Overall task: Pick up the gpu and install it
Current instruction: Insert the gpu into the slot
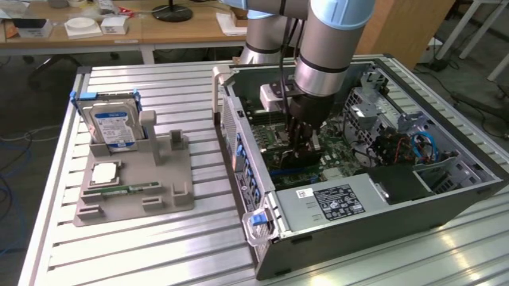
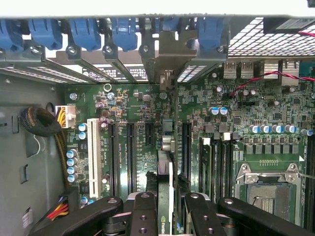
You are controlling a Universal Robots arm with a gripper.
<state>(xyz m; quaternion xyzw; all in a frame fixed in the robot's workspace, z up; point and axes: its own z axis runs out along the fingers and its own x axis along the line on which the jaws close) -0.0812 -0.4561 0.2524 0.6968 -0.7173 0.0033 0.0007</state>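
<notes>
Currently claw (image 2: pixel 169 209) partly closed, clamped on gpu (image 2: pixel 166 164), one finger on each face. Gpu: thin dark card seen edge-on, green logo near claw, grey metal bracket at far end beside blue clips (image 2: pixel 123 32). Card upright inside open computer case (image 1: pixel 238 134) on table (image 1: pixel 159 250), over motherboard (image 2: pixel 123 110) slots. Seating in slot: cannot tell.

The thin dark gpu (image 2: pixel 170 191) stands upright, edge-on, over the green motherboard's slots.
</notes>
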